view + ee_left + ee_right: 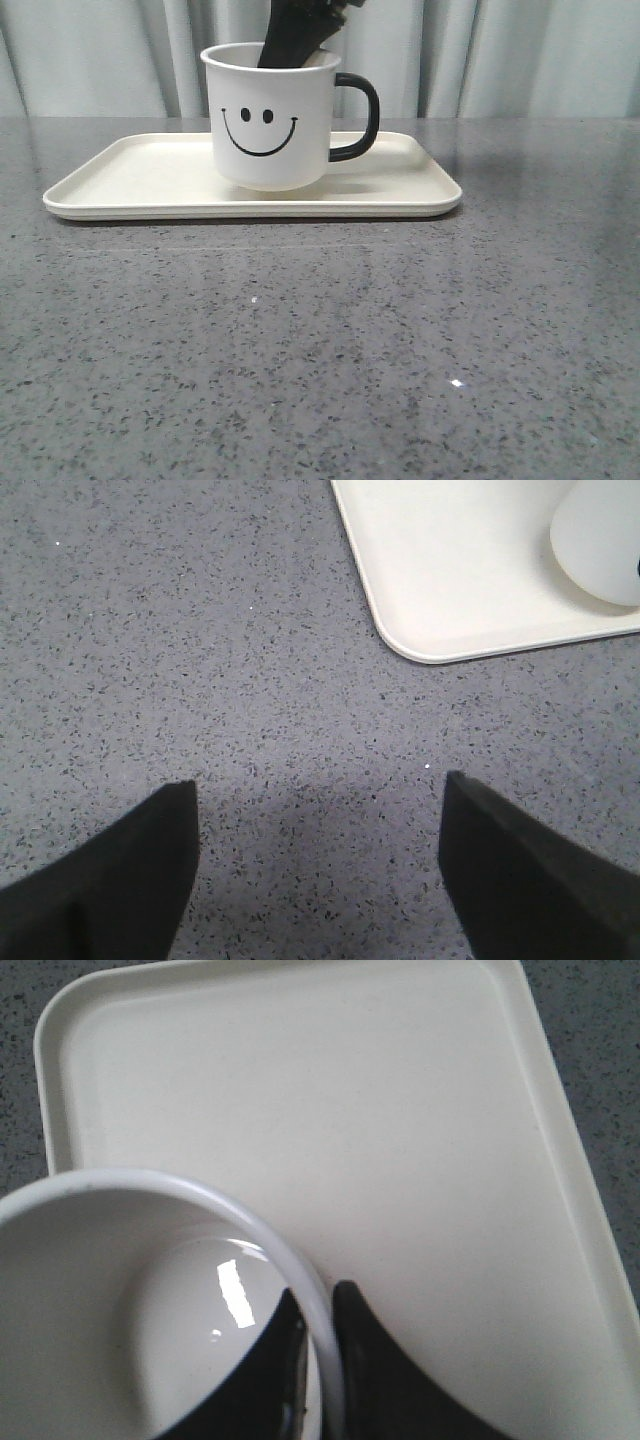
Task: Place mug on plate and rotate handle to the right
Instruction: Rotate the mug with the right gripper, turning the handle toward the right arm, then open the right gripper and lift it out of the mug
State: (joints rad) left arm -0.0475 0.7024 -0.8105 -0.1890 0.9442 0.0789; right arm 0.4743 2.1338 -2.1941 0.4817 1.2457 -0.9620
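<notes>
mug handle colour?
Glossy black, against the white mug body. The handle shows best in the front view.

Right pincer (318,1360): jaw bases cut off by the right wrist view's edge, upper part cropped in front view. Mug (600,540): only part inside the left wrist view. Plate (120,175): far rim partly hidden behind mug.

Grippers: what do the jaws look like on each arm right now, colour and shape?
The left gripper has two matte black, wedge-shaped jaws with plain flat faces. The right gripper shows black, slightly glossy jaws with curved edges tapering to points. In the front view it appears only as a dark shape. No cables, markings or sleeves are visible.
</notes>
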